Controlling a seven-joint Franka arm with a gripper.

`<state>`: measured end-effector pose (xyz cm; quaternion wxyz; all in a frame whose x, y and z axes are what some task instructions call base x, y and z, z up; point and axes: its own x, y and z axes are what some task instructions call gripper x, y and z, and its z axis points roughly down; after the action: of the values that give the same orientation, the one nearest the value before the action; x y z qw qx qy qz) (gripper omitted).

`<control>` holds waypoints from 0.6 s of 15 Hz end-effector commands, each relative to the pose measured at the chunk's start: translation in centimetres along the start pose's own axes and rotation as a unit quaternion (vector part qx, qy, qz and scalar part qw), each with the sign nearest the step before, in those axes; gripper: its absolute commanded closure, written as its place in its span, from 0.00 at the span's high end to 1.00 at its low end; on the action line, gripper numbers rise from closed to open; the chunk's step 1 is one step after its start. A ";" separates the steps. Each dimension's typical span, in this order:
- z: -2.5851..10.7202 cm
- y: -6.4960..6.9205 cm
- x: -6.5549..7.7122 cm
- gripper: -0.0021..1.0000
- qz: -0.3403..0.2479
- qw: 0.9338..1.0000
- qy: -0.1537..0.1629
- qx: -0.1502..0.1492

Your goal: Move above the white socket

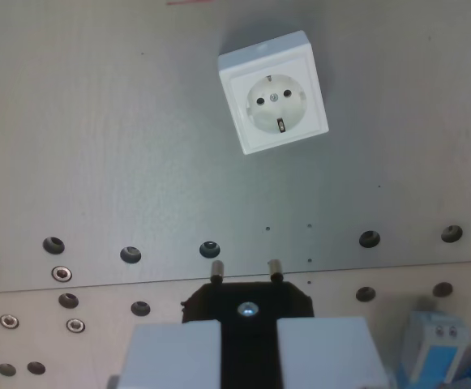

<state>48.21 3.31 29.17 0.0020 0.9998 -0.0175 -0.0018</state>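
My tool (250, 340) sits at the bottom of the wrist view, its two pale fingers (174, 352) closed on a black plug (248, 306) whose two metal pins (216, 270) stick out toward the top of the picture. Beyond the pins lies the grey bench (97, 138), with a seam running across it and a row of dark screw holes (130, 254) on either side of that seam. The white socket (274, 91) rests flat on the bench well ahead of the plug, in the upper part of the view and a little to the wrist view's right of my pins. I judge the move only partly done: I have the plug in hand, but the socket is not yet under the pins, so I have yet to travel forward and slightly to the right. The socket faces up at the camera; it is square, so no long axis, but its pin holes line up on a slant, rising to the right.
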 end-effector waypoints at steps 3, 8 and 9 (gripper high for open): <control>0.0 0.0 0.0 0.00 0.000 1.000 0.000 0.000; 0.1 0.0 0.0 0.00 -0.004 1.000 0.000 0.000; 0.2 0.0 0.0 0.00 -0.006 1.000 0.000 0.000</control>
<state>48.21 3.31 29.16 0.0020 0.9999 -0.0170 -0.0019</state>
